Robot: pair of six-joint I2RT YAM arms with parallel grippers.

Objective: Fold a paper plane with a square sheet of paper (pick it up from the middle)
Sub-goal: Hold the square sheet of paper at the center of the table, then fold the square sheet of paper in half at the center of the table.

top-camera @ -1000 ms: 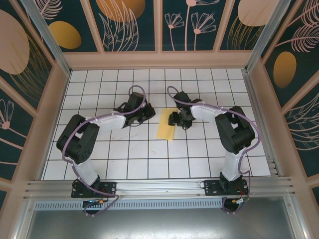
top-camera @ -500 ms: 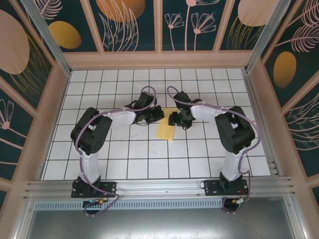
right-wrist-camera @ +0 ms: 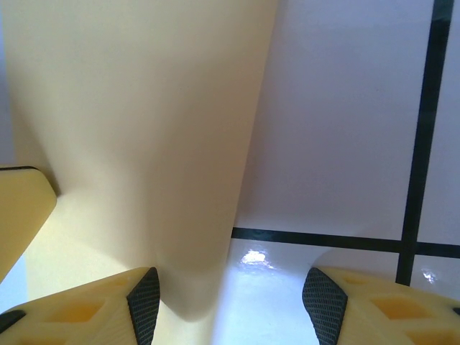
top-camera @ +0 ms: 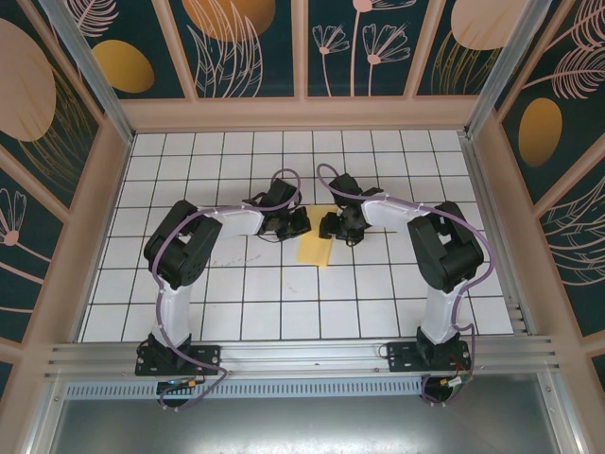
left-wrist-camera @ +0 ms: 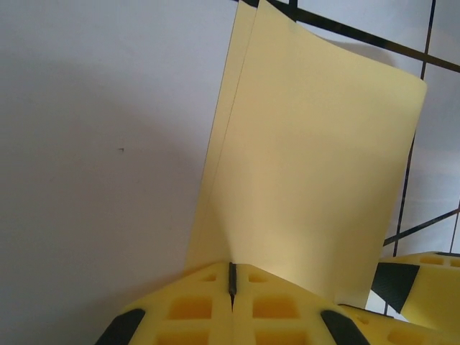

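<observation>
The white table [top-camera: 378, 284] with black grid lines carries everything. The left arm [top-camera: 180, 255] and the right arm [top-camera: 440, 251] both reach toward its middle, and their heads are near each other. The square sheet of paper [top-camera: 314, 252], pale yellow, lies between them on the table. It is folded double, and two layers show at one long edge. The left tool [left-wrist-camera: 231, 284] has its fingers pressed fully together, with the tips at the end of the sheet. No paper is pinched between them. The right tool [right-wrist-camera: 228, 302] stands partly open and holds nothing; the sheet passes just beside its left finger [right-wrist-camera: 144, 298].
</observation>
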